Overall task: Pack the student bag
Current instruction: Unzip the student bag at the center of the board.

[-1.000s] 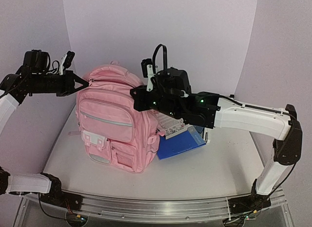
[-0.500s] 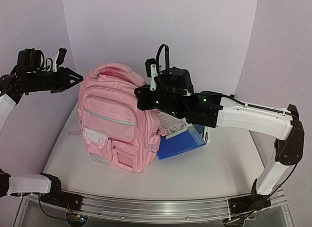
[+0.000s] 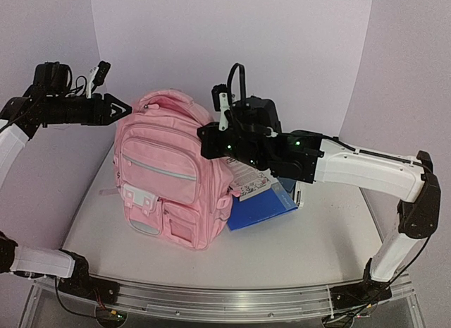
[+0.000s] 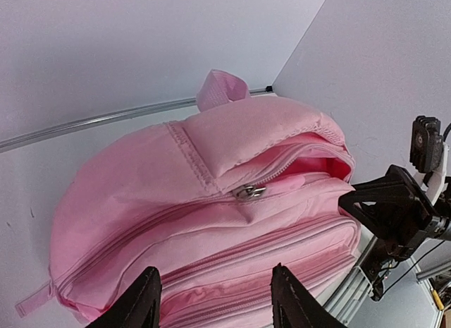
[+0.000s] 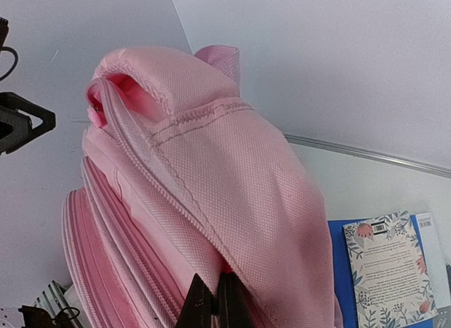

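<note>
The student bag [image 3: 165, 180], a pink backpack with zipped front pockets and a white buckle patch, stands upright on the table's left half. Its top compartment gapes slightly, showing pink lining [image 4: 320, 164] beside a metal zipper pull [image 4: 248, 192]. My left gripper [image 3: 129, 109] hovers open just off the bag's upper left; in the left wrist view its fingers [image 4: 144, 303] straddle the front pocket seams and hold nothing. My right gripper [image 3: 203, 140] is shut on the fabric edge of the bag [image 5: 246, 187] along the zipper line at its upper right, as the pinched fingertips [image 5: 201, 307] show.
A blue folder [image 3: 257, 209] lies flat to the right of the bag, with a floral-covered book [image 3: 248, 183] on top of it; both also appear in the right wrist view, folder [image 5: 340, 264] and book [image 5: 391, 268]. The white table [image 3: 303, 250] ends at a metal rail in front.
My left gripper opened and let go of the bag's top left, pulled back to the left, then came back close to it. The bag's top now sits slightly higher. The right gripper keeps its pinch.
</note>
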### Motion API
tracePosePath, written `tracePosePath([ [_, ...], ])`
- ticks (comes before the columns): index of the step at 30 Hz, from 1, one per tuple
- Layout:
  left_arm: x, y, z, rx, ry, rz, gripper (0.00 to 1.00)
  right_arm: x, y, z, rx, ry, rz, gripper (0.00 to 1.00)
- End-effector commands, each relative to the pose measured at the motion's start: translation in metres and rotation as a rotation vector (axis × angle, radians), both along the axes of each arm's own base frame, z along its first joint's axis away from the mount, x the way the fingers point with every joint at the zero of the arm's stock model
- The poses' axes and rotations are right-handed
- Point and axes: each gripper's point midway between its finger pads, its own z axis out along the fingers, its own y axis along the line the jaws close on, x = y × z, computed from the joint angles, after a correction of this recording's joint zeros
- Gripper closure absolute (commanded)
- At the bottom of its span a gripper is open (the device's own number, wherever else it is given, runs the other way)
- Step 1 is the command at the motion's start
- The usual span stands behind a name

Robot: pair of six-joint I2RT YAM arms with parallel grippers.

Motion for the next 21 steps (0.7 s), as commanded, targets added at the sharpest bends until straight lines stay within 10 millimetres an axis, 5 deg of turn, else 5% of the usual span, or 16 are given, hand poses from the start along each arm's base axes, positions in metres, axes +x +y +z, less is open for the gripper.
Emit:
tracePosePath([
  [1,0.000,-0.020,0.011,0.057,-0.068,-0.048,0.43,-0.016,0.007,-0.005,-0.058,-0.008,0.096,1.00],
  [3,0.005,-0.022,0.007,0.096,-0.081,-0.026,0.40,-0.022,0.012,0.001,-0.044,-0.011,0.134,0.97],
  [5,0.010,-0.018,0.006,0.117,-0.091,0.005,0.39,-0.024,0.011,0.010,-0.014,-0.005,0.142,0.83],
  [11,0.010,-0.018,0.021,0.090,-0.149,0.010,0.33,-0.032,0.012,0.036,0.053,-0.005,0.181,0.76],
  [21,0.004,-0.028,0.014,0.085,-0.118,-0.059,0.25,-0.034,0.042,0.022,0.039,0.016,0.267,0.92],
])
